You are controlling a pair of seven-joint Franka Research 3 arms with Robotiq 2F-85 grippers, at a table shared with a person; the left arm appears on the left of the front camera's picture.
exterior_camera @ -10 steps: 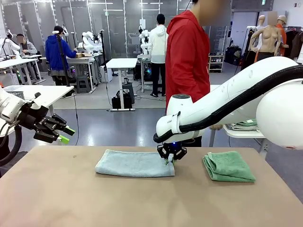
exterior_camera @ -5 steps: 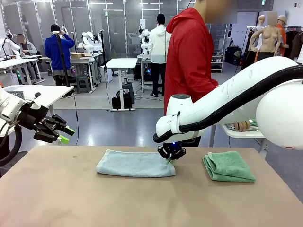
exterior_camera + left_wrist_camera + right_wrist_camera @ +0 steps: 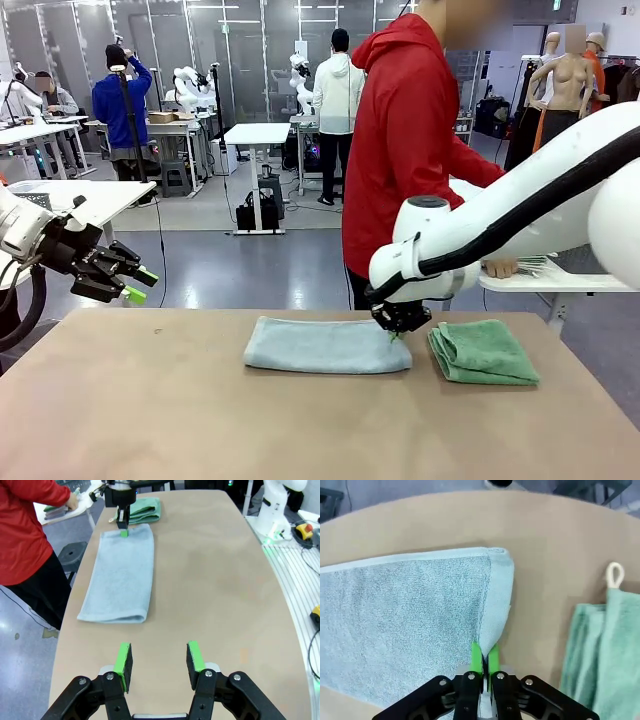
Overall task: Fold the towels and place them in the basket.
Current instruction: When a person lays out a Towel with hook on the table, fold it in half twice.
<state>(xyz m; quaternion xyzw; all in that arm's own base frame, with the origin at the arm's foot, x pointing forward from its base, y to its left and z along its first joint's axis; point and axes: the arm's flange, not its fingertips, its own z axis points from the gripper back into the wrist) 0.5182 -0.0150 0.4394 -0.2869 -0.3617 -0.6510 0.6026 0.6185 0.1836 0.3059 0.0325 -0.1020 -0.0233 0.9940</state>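
So the right gripper (image 3: 401,331) is way further right now than a second ago, and it's dragging the blue-grey towel (image 3: 325,346) along with it, jaws pinched on the towel's right edge. The whole towel slides right across the counter (image 3: 150,420), so its right end now sits just beside the folded green towel (image 3: 483,352) instead of well apart from it. The person in the red jacket (image 3: 405,150) also turns and leans right, with a hand (image 3: 497,268) now resting on the side table behind.
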